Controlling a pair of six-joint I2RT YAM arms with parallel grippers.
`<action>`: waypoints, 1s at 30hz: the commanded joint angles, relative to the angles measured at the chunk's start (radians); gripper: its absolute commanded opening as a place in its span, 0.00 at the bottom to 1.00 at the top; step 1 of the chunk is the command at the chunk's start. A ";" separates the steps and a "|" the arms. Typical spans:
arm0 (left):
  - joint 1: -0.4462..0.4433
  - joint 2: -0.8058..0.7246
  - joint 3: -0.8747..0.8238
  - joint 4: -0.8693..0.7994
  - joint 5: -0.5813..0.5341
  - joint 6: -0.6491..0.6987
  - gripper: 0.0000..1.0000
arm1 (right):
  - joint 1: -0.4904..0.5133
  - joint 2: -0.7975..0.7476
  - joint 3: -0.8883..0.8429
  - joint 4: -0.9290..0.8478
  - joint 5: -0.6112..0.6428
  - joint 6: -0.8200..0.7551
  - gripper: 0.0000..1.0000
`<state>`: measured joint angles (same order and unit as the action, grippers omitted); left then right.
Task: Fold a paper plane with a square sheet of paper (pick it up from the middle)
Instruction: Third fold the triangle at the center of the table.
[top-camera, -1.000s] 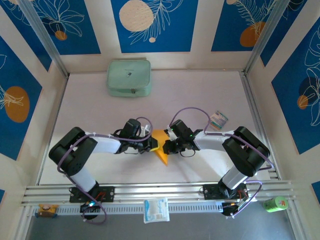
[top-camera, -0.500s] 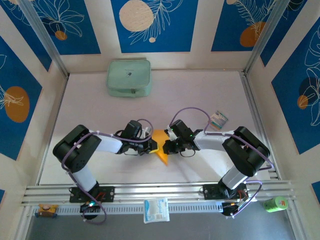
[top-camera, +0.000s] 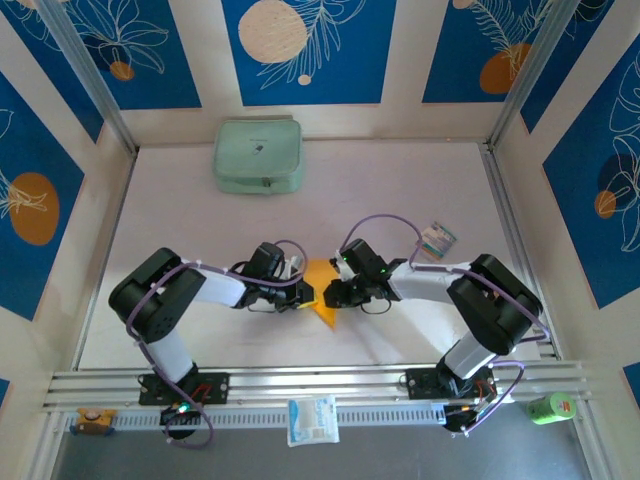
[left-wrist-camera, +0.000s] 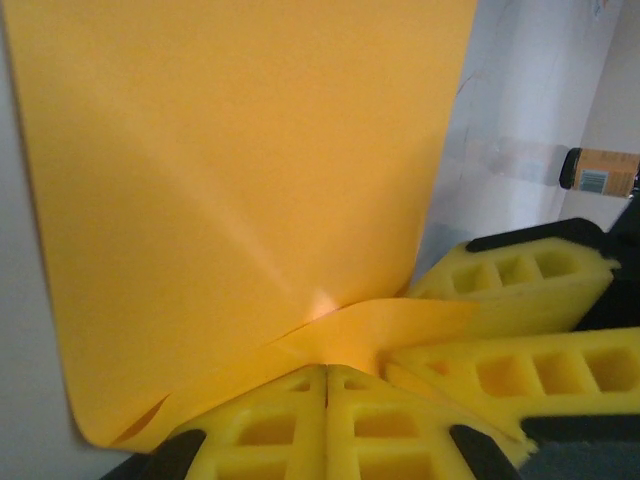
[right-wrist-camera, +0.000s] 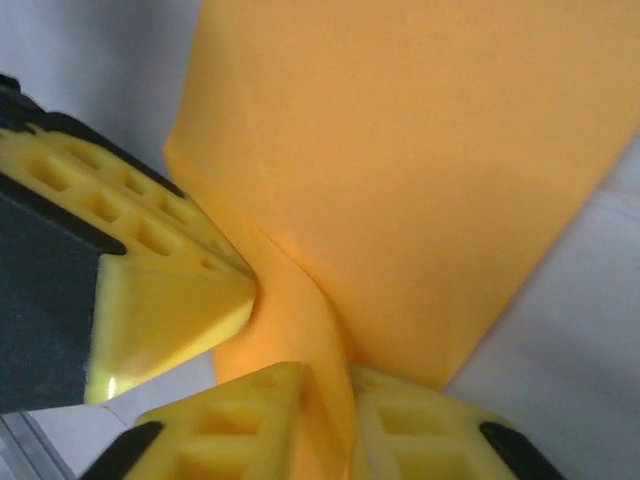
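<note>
The square sheet of paper (top-camera: 319, 287), orange-yellow and partly folded to a point, lies mid-table between both grippers. My left gripper (top-camera: 303, 291) is at its left edge, and in the left wrist view its jaws (left-wrist-camera: 325, 372) press together on a raised fold of the paper (left-wrist-camera: 240, 180). My right gripper (top-camera: 333, 293) meets it from the right. In the right wrist view its jaws (right-wrist-camera: 325, 400) stand slightly apart with a ridge of the paper (right-wrist-camera: 400, 150) between them. The two grippers almost touch: the left one's fingertip (right-wrist-camera: 150, 290) sits beside the ridge.
A pale green zipped pouch (top-camera: 258, 155) lies at the back of the table. A small striped card (top-camera: 437, 239) sits to the right. A white-and-blue packet (top-camera: 313, 419) and a green can (top-camera: 550, 407) lie at the near rail.
My right gripper's jaws have parted a little around the paper ridge. The left arm has shifted slightly right, and the paper's lower point looks shorter.
</note>
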<state>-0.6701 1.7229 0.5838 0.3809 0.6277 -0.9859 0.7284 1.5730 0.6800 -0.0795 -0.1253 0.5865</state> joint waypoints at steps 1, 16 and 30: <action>-0.005 0.023 -0.010 -0.072 -0.030 0.027 0.00 | -0.019 -0.068 0.015 -0.081 0.021 0.030 0.27; -0.006 0.021 -0.007 -0.065 -0.033 0.023 0.00 | 0.055 -0.175 -0.030 -0.046 -0.137 0.157 0.13; -0.006 0.024 -0.004 -0.069 -0.032 0.026 0.00 | 0.158 0.042 0.108 -0.121 -0.042 0.139 0.07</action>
<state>-0.6708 1.7229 0.5842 0.3805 0.6277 -0.9859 0.8829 1.5894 0.7628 -0.1524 -0.1936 0.7330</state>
